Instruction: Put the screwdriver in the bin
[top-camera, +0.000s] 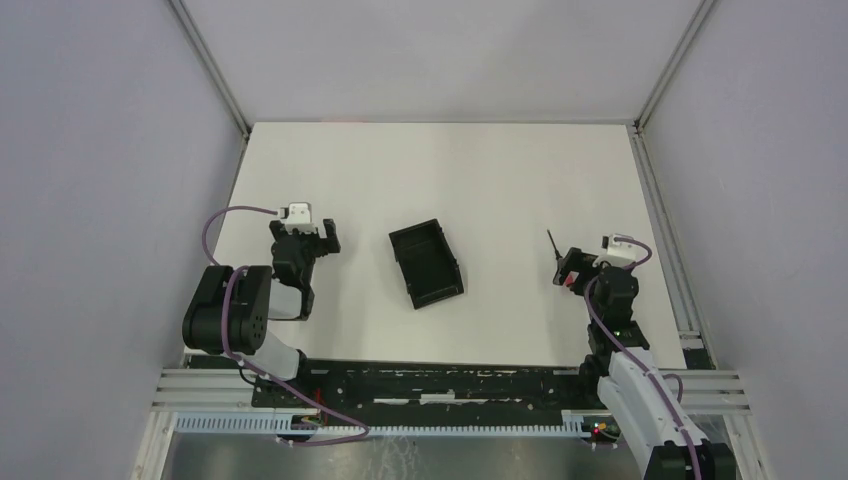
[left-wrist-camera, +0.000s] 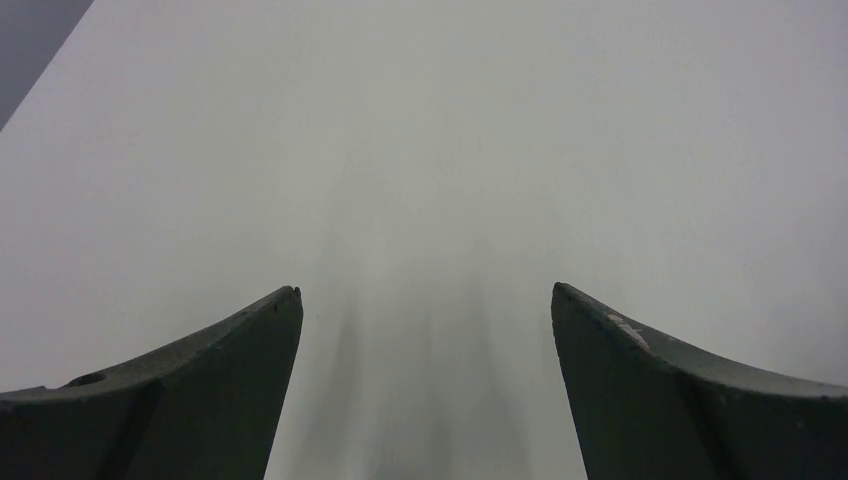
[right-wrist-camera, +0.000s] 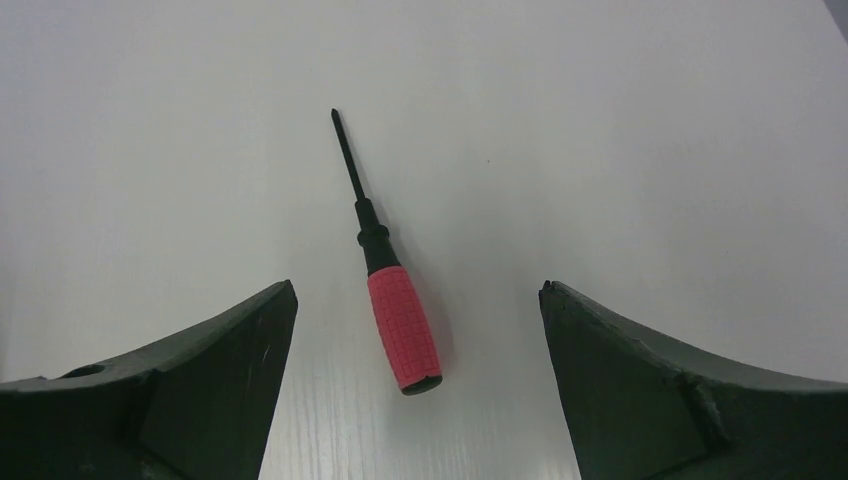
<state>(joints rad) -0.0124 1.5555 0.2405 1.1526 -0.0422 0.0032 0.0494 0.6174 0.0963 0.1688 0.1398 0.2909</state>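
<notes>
On the white tabletop (top-camera: 500, 170), the black bin (top-camera: 428, 265) sat mid-table between the arms. The left claw (left-wrist-camera: 425, 290) gaped over bare surface. The right claw (right-wrist-camera: 417, 287) was spread wide, grasping nothing, either side of the flat-lying screwdriver (right-wrist-camera: 375, 245), whose red handle lay nearest and black shaft pointed away.

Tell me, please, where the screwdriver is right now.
The screwdriver lies flat on the right side of the table, between the fingers of the open right gripper and well to the right of the bin.
</notes>
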